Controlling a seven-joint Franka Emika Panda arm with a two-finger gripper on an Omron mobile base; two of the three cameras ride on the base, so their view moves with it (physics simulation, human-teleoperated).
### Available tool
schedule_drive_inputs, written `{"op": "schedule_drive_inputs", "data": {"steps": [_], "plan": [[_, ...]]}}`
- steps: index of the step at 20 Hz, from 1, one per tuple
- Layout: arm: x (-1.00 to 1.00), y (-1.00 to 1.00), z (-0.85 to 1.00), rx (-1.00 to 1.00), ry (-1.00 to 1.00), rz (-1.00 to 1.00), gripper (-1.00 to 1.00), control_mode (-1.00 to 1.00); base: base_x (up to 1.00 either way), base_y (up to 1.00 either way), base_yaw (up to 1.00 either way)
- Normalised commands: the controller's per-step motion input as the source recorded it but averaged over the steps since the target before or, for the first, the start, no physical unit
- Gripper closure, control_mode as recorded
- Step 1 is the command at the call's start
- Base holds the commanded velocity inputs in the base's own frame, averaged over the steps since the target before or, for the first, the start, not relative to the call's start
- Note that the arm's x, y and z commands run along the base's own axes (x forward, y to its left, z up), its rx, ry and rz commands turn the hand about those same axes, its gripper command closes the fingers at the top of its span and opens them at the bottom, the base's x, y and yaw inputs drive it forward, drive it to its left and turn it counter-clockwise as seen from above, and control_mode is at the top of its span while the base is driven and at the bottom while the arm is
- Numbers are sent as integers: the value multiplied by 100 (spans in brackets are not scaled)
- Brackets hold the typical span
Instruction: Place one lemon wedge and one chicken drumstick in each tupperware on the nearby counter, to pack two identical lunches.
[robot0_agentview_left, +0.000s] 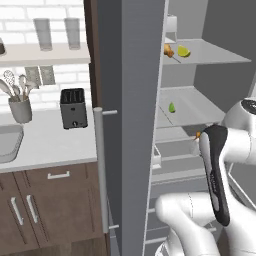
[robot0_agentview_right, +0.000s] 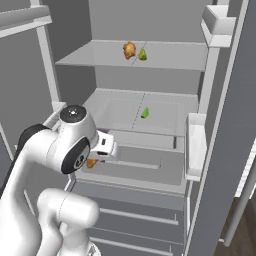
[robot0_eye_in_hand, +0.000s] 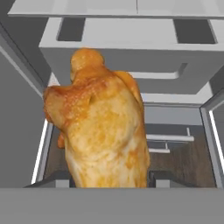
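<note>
Inside the open fridge (robot0_agentview_right: 150, 70), whose grey door (robot0_agentview_left: 132, 125) stands edge-on in the left base view, the white arm (robot0_agentview_right: 45, 155) bends at its elbow and reaches forward at the height of the lower shelves, its forearm lying roughly level and its wrist turned toward the fridge's left wall. To the left of the door in the left base view runs the off-white desk (robot0_agentview_left: 50, 142) over dark brown cabinets, carrying a black toaster (robot0_agentview_left: 73, 108), a grey utensil holder (robot0_agentview_left: 20, 109) and the corner of a sink (robot0_agentview_left: 9, 142).

On the fridge's upper shelf (robot0_agentview_right: 165, 57) a second chicken drumstick (robot0_agentview_right: 129, 50) sits just beside a lemon wedge (robot0_agentview_right: 142, 54); on the middle shelf (robot0_agentview_right: 165, 112) another lemon wedge (robot0_agentview_right: 145, 113) lies alone, well apart from those two.

At the end of the arm the tool (robot0_eye_in_hand: 109, 177) grips the held chicken drumstick (robot0_eye_in_hand: 98, 127) (golden-brown, lumpy, standing up from between the two dark finger tips). Its jaws stand partly apart, closed against the drumstick's sides, with one fingertip (robot0_eye_in_hand: 164, 177) showing at the right of the meat in the hand view. From the base views a small orange part of that drumstick (robot0_agentview_right: 92, 162) peeks out just beyond the wrist, low in the fridge near its left wall and above the drawer fronts.
</note>
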Motion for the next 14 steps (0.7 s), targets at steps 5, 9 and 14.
{"op": "schedule_drive_inputs", "data": {"steps": [5, 9, 14], "plan": [[-69, 0, 10, -3, -2, 2, 100, 100, -20, 1, 0], [0, 0, 0, 0, 0, 0, 100, 100, -100, 15, 0], [0, 0, 0, 0, 0, 0, 100, 100, -84, 68, 0]]}}
